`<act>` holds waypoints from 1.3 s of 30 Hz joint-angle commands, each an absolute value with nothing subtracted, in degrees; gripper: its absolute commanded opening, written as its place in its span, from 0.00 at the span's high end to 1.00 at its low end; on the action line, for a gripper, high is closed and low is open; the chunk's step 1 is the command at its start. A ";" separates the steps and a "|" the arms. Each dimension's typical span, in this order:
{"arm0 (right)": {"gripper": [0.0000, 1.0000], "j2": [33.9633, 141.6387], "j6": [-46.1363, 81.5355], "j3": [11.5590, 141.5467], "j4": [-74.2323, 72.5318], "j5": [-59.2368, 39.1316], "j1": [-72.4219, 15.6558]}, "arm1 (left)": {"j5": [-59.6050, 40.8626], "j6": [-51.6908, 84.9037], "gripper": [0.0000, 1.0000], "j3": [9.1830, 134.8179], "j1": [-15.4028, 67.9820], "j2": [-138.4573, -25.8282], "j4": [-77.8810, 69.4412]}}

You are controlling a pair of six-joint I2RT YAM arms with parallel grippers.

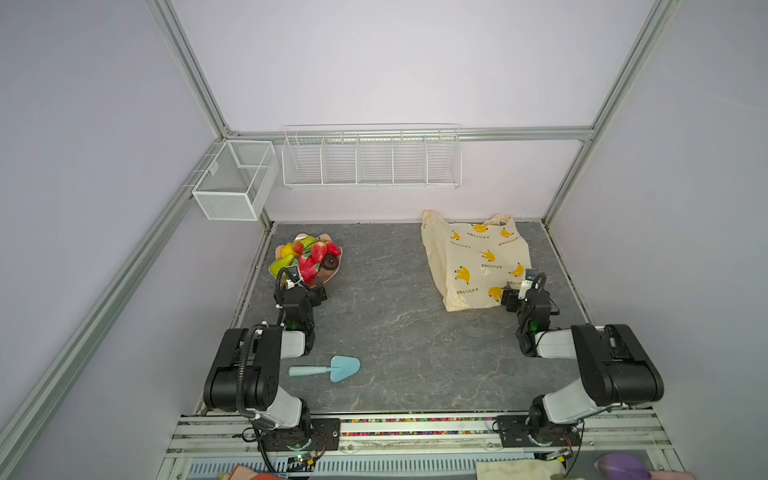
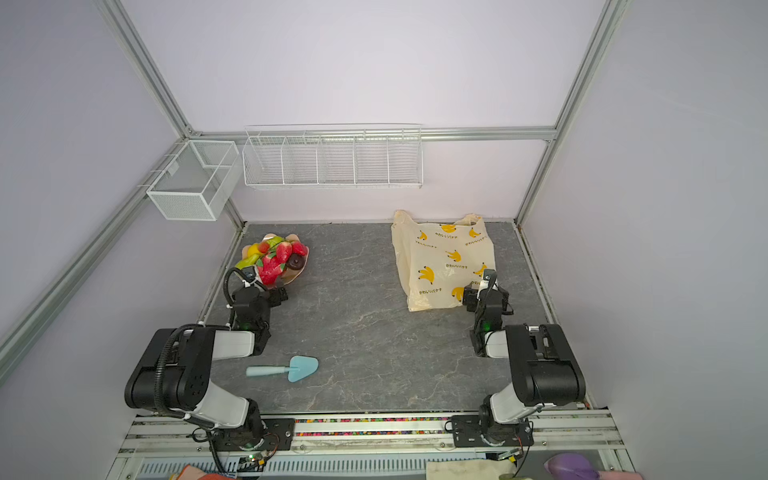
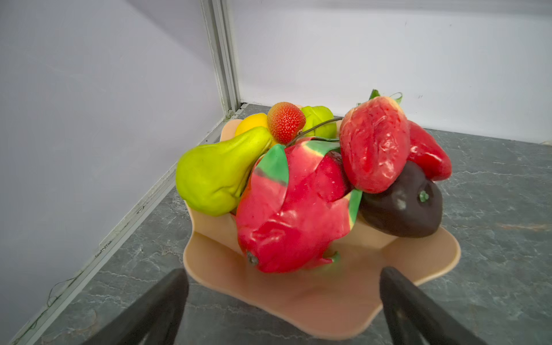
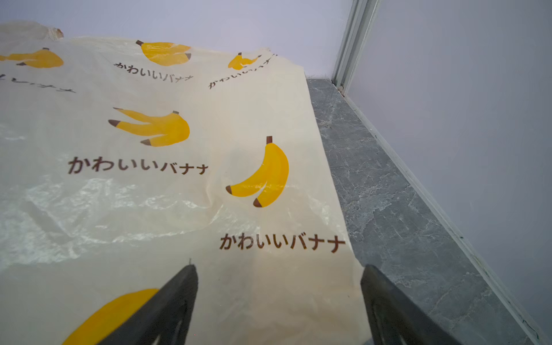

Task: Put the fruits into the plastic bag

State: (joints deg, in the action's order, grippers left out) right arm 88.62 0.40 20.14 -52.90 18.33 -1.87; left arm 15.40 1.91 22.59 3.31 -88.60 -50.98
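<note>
On the peach dish (image 3: 433,263) you have eight fruits (image 3: 298,203) heaped, three of them strawberries (image 3: 286,125). Your left pincer (image 3: 283,271) gapes wide just before the dish, holding nothing. Well right of the dish lies one plastic bag (image 1: 473,266); your right pincer (image 4: 279,267) spreads wide over its near corner, gripping nothing.

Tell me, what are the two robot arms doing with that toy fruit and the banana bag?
They look set to pack the fruits into the plastic bag. The fruits sit piled on a peach dish, and the left arm's fingers are open in front of it, holding nothing. The right arm's fingers are open over a corner of the bag, which lies flat on the table. Nothing is packed yet.
</note>
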 commanded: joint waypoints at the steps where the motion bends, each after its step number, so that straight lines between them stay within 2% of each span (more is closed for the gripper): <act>1: 0.12 87.98 0.26 20.39 -53.40 18.06 -1.93 | 15.71 2.14 0.01 22.18 3.14 -88.85 -52.29; 22: 0.12 87.99 0.24 20.35 -53.45 18.09 -1.93 | 15.60 2.07 0.01 22.13 3.09 -88.82 -52.46; 26: 0.12 87.11 0.43 20.58 -52.67 18.30 -1.93 | 12.58 0.74 0.01 21.72 3.30 -88.00 -52.64; 28: 0.12 85.17 -0.18 20.89 -49.88 16.38 -2.04 | 12.66 0.69 0.01 20.97 3.47 -86.19 -52.56; 30: 0.12 83.30 -1.71 21.01 -49.21 18.45 -3.57 | 12.51 0.14 0.01 20.48 3.65 -83.26 -51.25; 34: 0.12 74.80 -2.01 23.10 -37.60 20.06 -5.28 | 10.04 -2.43 0.01 20.48 4.76 -75.01 -44.42; 39: 0.12 65.57 0.19 26.62 -23.69 20.62 -8.28 | 11.65 -2.02 0.01 20.83 9.33 -62.66 -33.33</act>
State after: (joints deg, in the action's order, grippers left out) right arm 69.01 -0.36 24.34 -33.50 19.22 -6.85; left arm 11.92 -0.69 20.67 6.92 -67.33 -40.99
